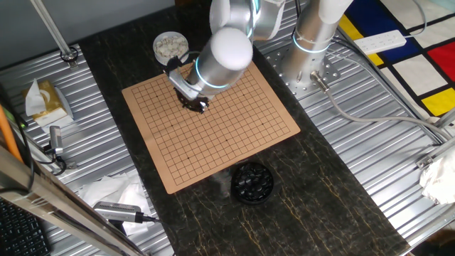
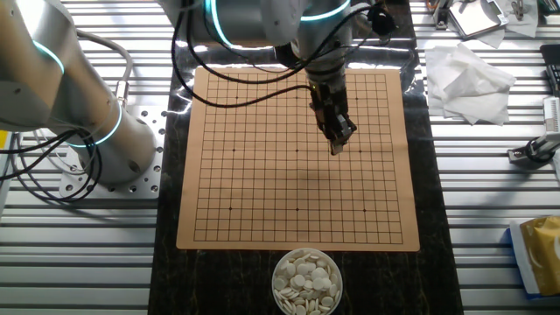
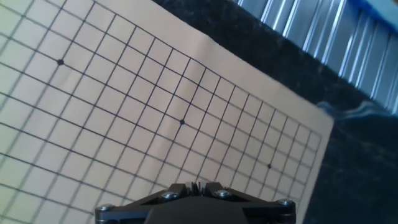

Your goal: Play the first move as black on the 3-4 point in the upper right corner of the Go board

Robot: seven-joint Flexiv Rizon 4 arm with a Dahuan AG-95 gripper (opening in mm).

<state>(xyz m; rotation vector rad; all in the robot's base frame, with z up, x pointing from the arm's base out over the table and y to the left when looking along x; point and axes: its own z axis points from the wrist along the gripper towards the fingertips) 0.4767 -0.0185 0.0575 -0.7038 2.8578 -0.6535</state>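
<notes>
The tan Go board (image 1: 234,142) carries no stones in either fixed view (image 2: 254,184). My gripper (image 1: 196,105) hangs over the board's inner area, a little above the wood, as the other fixed view (image 2: 337,145) also shows. In the hand view the gripper (image 3: 195,185) has its fingertips pressed together, and I see no black stone between them. The board's grid (image 3: 124,93) lies below with star dots (image 3: 181,122). No single black stone shows in any view. The 3-4 point is an unmarked crossing and I cannot single it out.
A round black bowl of black stones (image 1: 252,183) stands on the dark mat by one board edge. A bowl of white stones (image 1: 170,46) stands by the opposite edge (image 2: 306,280). The arm's base (image 2: 105,140), cables, tissues (image 2: 468,79) and tools lie around the mat.
</notes>
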